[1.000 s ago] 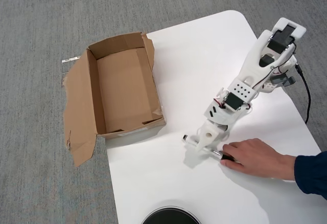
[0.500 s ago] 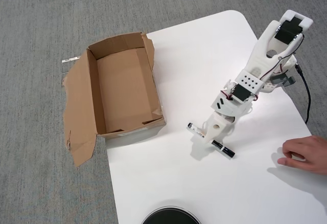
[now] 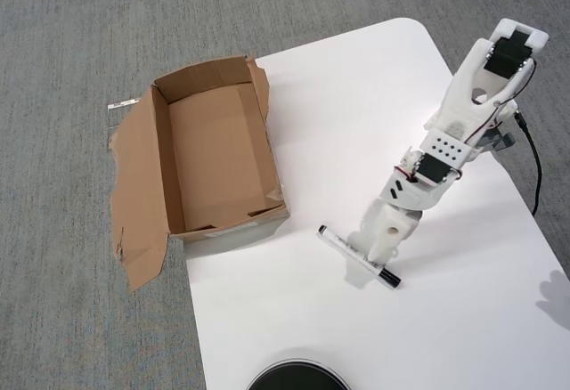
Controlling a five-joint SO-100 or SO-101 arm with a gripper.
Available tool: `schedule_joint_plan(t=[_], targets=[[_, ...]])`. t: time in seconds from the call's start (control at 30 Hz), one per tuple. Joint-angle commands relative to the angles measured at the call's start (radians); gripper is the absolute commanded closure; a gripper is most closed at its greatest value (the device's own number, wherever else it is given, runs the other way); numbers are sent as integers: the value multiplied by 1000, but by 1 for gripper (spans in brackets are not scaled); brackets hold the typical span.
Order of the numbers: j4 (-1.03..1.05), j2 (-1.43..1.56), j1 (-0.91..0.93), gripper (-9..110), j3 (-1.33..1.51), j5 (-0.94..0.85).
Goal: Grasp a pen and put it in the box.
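Where the white plastic tool (image 3: 378, 252) comes down onto the white bench (image 3: 294, 319), the slim white marker pen with a black cap (image 3: 358, 255) lies right beside it, its long axis running from upper left to lower right in the overhead view, both ends sticking out past the tool. The tool's tip is at the barrel's edge near the black cap; whether its jaws have closed on the pen I cannot tell from above. The brown corrugated cardboard box with torn flaps (image 3: 142, 181) stands well apart to the left at the bench's edge, open and empty, so the carry runs leftward. Compared with half a second ago, the pen has shifted slightly and lies nearer the box, and the person's hand has left the frame.
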Motion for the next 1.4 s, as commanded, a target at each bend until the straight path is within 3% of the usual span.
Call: schedule_joint_plan(t=[0.0,0.57,1.07,1.17,1.3,1.37], targets=[[2,-17,-45,74,12,-4],[3,-25,-28,74,-73,-1],[2,-233,-36,74,-246,-1],[2,-245,-33,81,-249,8],[0,-255,-41,101,-245,8],[0,-255,-41,102,-237,-2]])
